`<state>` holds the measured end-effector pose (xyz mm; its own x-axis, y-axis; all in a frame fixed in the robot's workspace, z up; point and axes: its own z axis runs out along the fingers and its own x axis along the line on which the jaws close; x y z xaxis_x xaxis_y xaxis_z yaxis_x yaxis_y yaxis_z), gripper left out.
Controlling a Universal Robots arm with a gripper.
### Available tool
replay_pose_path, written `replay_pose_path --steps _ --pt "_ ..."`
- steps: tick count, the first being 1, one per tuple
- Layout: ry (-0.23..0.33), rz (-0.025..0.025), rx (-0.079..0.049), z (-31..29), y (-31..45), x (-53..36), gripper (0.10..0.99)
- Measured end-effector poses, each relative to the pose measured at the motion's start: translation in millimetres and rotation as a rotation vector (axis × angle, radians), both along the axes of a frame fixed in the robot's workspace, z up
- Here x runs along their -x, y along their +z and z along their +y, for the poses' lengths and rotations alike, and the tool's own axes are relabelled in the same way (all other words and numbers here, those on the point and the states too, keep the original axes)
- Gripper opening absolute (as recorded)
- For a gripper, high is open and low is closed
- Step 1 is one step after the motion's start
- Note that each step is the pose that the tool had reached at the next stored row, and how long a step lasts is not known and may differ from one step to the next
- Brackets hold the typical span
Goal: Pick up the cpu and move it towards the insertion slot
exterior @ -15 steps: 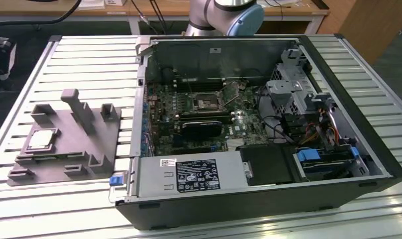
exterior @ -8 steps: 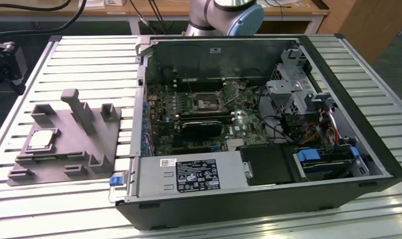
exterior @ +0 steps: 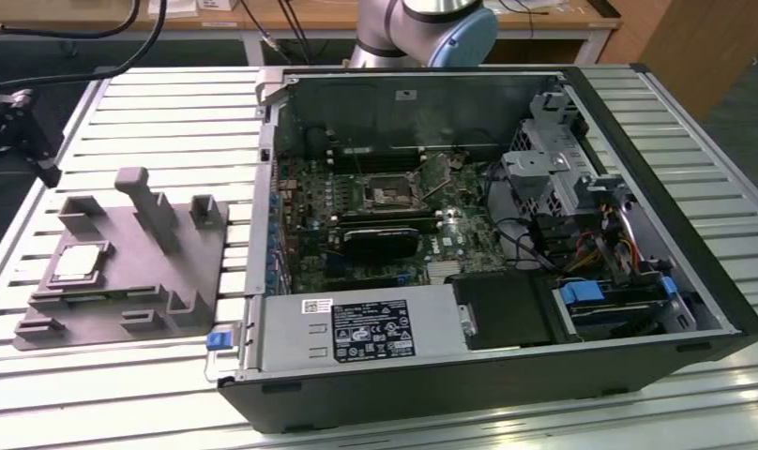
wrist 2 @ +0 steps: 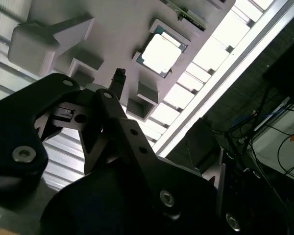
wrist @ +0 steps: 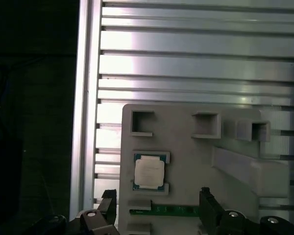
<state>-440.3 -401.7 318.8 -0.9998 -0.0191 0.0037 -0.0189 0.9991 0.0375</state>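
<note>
Black fingers of the gripper [wrist: 157,196] stand wide apart over the grey tray [wrist: 186,161], holding nothing. Near them the cpu [wrist: 149,172] lies flat in its recess on that tray, not yet grasped. No step looks done: the insertion slot [exterior: 389,194] sits well apart, on the green motherboard [exterior: 310,202] inside the open computer case [exterior: 479,394].

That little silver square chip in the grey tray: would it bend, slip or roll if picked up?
The cpu looks like a flat, rigid plate with a metal top, so probably stiff and light. Its smooth, shiny top may be slippery. Lying flat in a pocket of the grey tray, it shouldn't roll or tip.
</note>
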Motion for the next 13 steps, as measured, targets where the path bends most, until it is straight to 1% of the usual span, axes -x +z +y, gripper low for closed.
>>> replay_pose_path --steps 7,13 --pt "0.000 0.0006 0.000 -4.1 -12.8 3.3 0.765" --pt "0.000 0.0011 0.000 -4.4 -23.6 5.1 0.765"
